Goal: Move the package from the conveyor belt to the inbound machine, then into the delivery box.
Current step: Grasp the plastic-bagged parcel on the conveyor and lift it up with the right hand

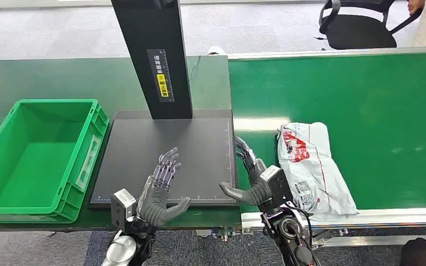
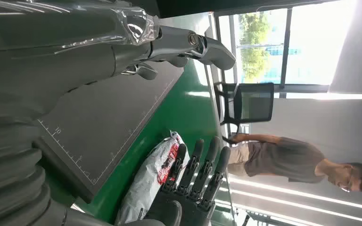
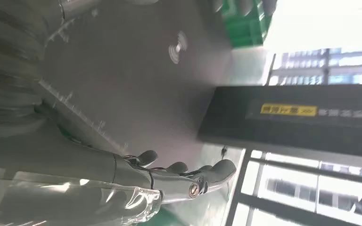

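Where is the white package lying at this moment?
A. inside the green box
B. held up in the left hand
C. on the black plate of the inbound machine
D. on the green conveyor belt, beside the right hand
D: the white package lies flat on the green conveyor belt, just beside the open right hand.

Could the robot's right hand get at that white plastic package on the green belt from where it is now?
Probably yes. The right hand is open, holds nothing, and hovers at the belt's edge right beside the package. Nothing lies between them on the conveyor belt, so the way looks free.
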`<state>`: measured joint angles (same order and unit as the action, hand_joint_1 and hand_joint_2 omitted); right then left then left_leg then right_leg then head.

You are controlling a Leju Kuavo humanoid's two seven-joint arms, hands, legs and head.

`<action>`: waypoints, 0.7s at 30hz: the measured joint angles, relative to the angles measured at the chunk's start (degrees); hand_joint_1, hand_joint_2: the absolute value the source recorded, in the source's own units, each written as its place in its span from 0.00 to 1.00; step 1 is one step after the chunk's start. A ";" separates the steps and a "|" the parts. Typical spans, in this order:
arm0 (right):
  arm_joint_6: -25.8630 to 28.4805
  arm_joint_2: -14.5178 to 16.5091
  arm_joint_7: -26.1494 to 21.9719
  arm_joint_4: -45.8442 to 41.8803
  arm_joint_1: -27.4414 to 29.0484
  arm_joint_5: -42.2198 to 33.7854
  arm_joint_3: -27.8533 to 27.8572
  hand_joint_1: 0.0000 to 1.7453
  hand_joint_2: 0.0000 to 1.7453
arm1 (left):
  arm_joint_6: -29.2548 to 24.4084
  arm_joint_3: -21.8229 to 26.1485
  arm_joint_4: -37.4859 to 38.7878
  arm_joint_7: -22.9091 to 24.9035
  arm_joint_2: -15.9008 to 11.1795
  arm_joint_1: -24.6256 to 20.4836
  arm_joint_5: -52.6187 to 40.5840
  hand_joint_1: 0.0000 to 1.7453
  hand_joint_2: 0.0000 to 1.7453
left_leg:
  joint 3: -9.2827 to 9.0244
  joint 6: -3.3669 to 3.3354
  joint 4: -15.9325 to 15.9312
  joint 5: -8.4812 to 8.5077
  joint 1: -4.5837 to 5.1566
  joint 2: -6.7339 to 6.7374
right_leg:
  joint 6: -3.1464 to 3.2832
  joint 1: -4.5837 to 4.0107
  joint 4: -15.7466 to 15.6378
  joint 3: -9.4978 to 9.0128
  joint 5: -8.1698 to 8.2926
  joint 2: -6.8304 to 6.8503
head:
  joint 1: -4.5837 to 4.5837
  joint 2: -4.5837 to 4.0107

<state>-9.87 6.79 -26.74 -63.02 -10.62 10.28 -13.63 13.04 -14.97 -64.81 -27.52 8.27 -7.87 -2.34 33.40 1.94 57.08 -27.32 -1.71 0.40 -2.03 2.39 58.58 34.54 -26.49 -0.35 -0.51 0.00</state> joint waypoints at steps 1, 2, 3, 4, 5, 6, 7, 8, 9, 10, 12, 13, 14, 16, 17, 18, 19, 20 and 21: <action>1.58 -0.15 0.40 -0.05 -0.08 1.79 0.00 0.00 1.00 | -0.13 0.00 -0.01 0.01 -0.02 0.06 0.01 0.00 1.00 | 0.00 0.00 0.00 0.00 0.00 0.00 | 0.00 0.00 0.00 0.00 0.00 0.00 | 0.00 0.00; 2.99 -0.33 0.80 -0.16 -0.15 3.51 0.02 0.00 1.00 | -0.22 0.01 -0.02 0.02 -0.05 0.12 0.04 0.00 1.00 | 0.00 0.00 0.00 0.00 0.00 0.00 | 0.00 0.00 0.00 0.00 0.00 0.00 | 0.00 0.00; 5.50 -0.68 1.51 -0.37 -0.30 6.59 0.07 0.00 1.00 | -0.38 0.03 -0.04 0.04 -0.11 0.26 0.10 0.00 1.00 | 0.00 0.00 0.00 0.00 0.00 0.00 | 0.00 0.00 0.00 -0.01 0.00 0.00 | 0.01 0.00; 7.23 -1.03 2.10 -0.64 -0.44 8.90 0.13 0.00 1.00 | -0.49 0.04 -0.05 0.07 -0.20 0.41 0.18 0.00 1.00 | 0.00 0.00 0.00 0.00 0.00 0.00 | 0.00 0.00 0.00 -0.01 0.00 0.00 | 0.00 0.00; 8.21 -1.34 2.50 -0.92 -0.55 10.40 0.20 0.00 1.00 | -0.52 0.06 -0.07 0.09 -0.27 0.55 0.26 0.00 1.00 | 0.00 0.00 0.00 0.00 0.00 0.00 | 0.00 0.00 0.00 -0.01 0.00 0.00 | 0.00 0.00; 8.57 -1.59 2.74 -1.16 -0.64 11.09 0.25 0.00 1.00 | -0.54 0.07 -0.08 0.11 -0.34 0.65 0.31 0.00 1.00 | 0.00 0.00 0.00 0.00 0.00 0.00 | 0.00 0.00 0.00 0.00 0.00 0.00 | 0.00 0.00; 8.67 -1.77 2.88 -1.36 -0.70 11.36 0.27 0.00 1.00 | -0.54 0.08 -0.08 0.13 -0.39 0.72 0.35 0.00 1.00 | 0.00 0.00 0.00 0.00 0.00 0.00 | 0.00 0.00 0.00 0.00 0.00 0.00 | -0.01 0.00; 8.71 -1.90 2.96 -1.50 -0.73 11.49 0.27 0.00 1.00 | -0.54 0.08 -0.09 0.15 -0.42 0.76 0.35 0.00 1.00 | 0.00 0.00 0.00 0.00 0.00 -0.01 | 0.00 0.00 0.00 0.00 0.00 0.01 | 0.00 0.00; 8.74 -2.02 3.05 -1.63 -0.74 11.59 0.27 0.00 1.00 | -0.54 0.08 -0.09 0.16 -0.45 0.78 0.36 0.00 1.00 | 0.00 0.00 0.00 0.00 0.00 -0.01 | 0.00 0.00 0.00 0.00 0.00 0.01 | -0.01 0.00; 8.77 -2.12 3.11 -1.73 -0.74 11.66 0.27 0.00 1.00 | -0.54 0.08 -0.09 0.18 -0.48 0.80 0.36 0.00 1.00 | 0.00 0.00 0.00 0.00 0.00 -0.01 | 0.00 0.00 0.00 0.00 0.00 0.00 | 0.00 0.00; 8.81 -2.30 3.18 -1.87 -0.74 11.77 0.27 0.00 1.00 | -0.54 0.07 -0.09 0.20 -0.49 0.81 0.36 0.00 1.00 | 0.00 0.00 0.00 0.00 0.00 0.00 | 0.00 0.00 0.00 0.00 0.00 0.00 | 0.00 0.00; 8.83 -2.36 3.18 -1.91 -0.74 11.80 0.27 0.00 1.00 | -0.54 0.07 -0.09 0.20 -0.49 0.81 0.36 0.00 1.00 | 0.00 0.00 0.00 0.00 0.00 0.00 | 0.00 0.00 0.00 0.00 0.00 0.00 | 0.00 0.00; 8.84 -2.42 3.18 -1.96 -0.74 11.84 0.27 0.00 1.00 | -0.54 0.07 -0.09 0.20 -0.50 0.81 0.36 0.00 1.00 | 0.00 0.00 0.00 0.00 0.00 -0.01 | 0.00 0.00 0.00 -0.01 0.00 0.00 | 0.00 0.00; 8.86 -2.51 3.18 -2.03 -0.74 11.86 0.27 0.00 1.00 | -0.54 0.07 -0.09 0.20 -0.51 0.81 0.36 0.00 1.00 | 0.00 0.00 0.00 0.00 0.00 -0.01 | 0.00 0.00 0.00 -0.01 0.00 0.00 | -0.01 0.00; 8.87 -2.56 3.18 -2.07 -0.74 11.87 0.27 0.00 1.00 | -0.54 0.07 -0.09 0.20 -0.51 0.82 0.36 0.00 1.00 | 0.00 0.00 0.00 0.00 0.00 -0.01 | 0.00 0.00 0.00 -0.01 0.00 0.00 | -0.01 0.00; 8.89 -2.61 3.18 -2.08 -0.74 11.88 0.27 0.00 1.00 | -0.54 0.08 -0.09 0.20 -0.51 0.82 0.37 0.00 1.00 | 0.00 0.00 0.00 0.00 0.00 -0.01 | 0.00 0.00 0.00 -0.01 0.00 0.00 | -0.01 0.00; 8.89 -2.64 3.18 -2.09 -0.74 11.88 0.27 0.00 1.00 | -0.54 0.08 -0.09 0.20 -0.52 0.82 0.37 0.00 1.00 | 0.00 0.00 0.00 0.00 0.00 -0.01 | 0.00 0.00 0.00 -0.01 0.00 0.00 | -0.01 0.00; 8.89 -2.67 3.18 -2.09 -0.74 11.89 0.27 0.00 1.00 | -0.54 0.09 -0.09 0.20 -0.52 0.82 0.36 0.00 1.00 | 0.00 0.00 0.00 0.00 0.00 -0.01 | 0.00 0.00 0.00 -0.01 0.00 0.00 | 0.00 0.00; 8.90 -2.69 3.18 -2.10 -0.74 11.90 0.27 0.00 1.00 | -0.54 0.09 -0.09 0.20 -0.53 0.82 0.36 0.00 1.00 | 0.00 0.00 0.00 0.00 0.00 -0.01 | 0.00 0.00 0.00 -0.01 0.00 0.00 | 0.01 0.00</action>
<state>-0.97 4.10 -23.56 -65.13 -11.36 22.17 -13.35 12.50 -14.88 -64.89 -27.32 7.74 -7.05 -1.98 33.41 1.93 57.08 -27.32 -1.71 0.39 -2.03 2.39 58.58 34.54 -26.49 -0.34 -0.51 0.00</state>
